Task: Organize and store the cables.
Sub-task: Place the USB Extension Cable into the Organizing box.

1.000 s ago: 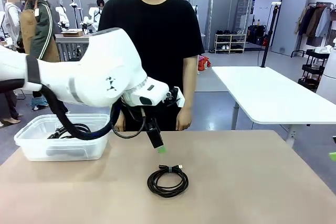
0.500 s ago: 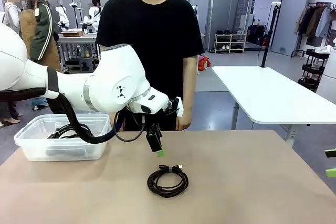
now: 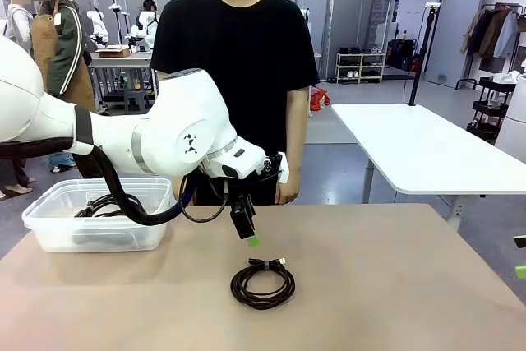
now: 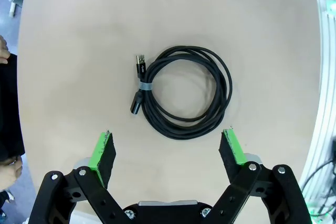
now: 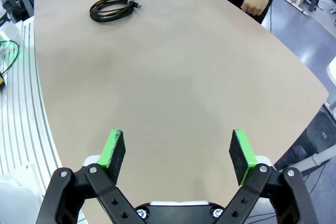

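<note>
Left gripper (image 4: 168, 150) spread wide above one coiled cable (image 4: 184, 92); right gripper (image 5: 178, 153) spread too; more cables in one bin (image 3: 49, 223).

A robotics lab in an open hall. Behind the beige round-cornered table (image 3: 394, 285) stand a long white worktable (image 3: 419, 150), a low shoe rack (image 3: 360, 66) and a coat rack (image 3: 493, 34). Glass partitions line the back.

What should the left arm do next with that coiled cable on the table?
Probably lower the left gripper straight down over the coiled cable. Its jaws are open and empty above the coil, which lies loose on the table, outside the clear bin.
</note>
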You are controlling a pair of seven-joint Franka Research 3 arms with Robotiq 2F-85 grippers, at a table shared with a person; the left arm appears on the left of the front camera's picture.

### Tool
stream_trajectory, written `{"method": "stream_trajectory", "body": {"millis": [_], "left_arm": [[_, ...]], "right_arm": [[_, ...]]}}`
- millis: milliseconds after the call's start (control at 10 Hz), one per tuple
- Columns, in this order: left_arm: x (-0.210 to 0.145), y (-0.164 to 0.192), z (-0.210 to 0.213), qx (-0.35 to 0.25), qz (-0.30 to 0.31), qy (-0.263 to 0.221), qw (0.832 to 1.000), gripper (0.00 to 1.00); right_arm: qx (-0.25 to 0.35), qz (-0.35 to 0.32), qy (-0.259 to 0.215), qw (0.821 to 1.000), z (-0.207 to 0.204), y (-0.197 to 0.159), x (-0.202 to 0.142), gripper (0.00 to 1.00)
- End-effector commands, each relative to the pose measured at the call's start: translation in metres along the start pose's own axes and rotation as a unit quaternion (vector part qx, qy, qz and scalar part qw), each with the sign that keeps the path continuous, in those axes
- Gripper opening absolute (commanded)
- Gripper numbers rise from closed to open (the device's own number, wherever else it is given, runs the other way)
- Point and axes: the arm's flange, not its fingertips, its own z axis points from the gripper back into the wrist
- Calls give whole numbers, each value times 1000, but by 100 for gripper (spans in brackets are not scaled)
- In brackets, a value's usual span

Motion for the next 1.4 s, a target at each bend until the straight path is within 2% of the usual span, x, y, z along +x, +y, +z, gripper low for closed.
{"method": "stream_trajectory", "body": {"millis": [0, 200, 500, 700, 1100, 1300], "left_arm": [[0, 0, 0, 0, 0, 0, 1000, 100], [12, 3, -33, -27, -14, 52, 998, 100], [19, 23, -79, -51, -27, 78, 995, 100], [27, 36, -105, -43, -9, 107, 993, 100], [25, 48, -133, -48, 11, 108, 993, 100], [23, 51, -147, -33, 23, 120, 992, 100]], "right_arm": [[-2, 0, -8, 1000, -3, -1, 1, 100], [-2, 0, -8, 1000, -3, -1, 1, 100], [-2, 0, -8, 1000, -3, -1, 1, 100], [-2, 0, -8, 1000, -3, -1, 1, 100], [-2, 0, -8, 1000, -3, -1, 1, 100], [-2, 0, -8, 1000, -3, -1, 1, 100]]}}
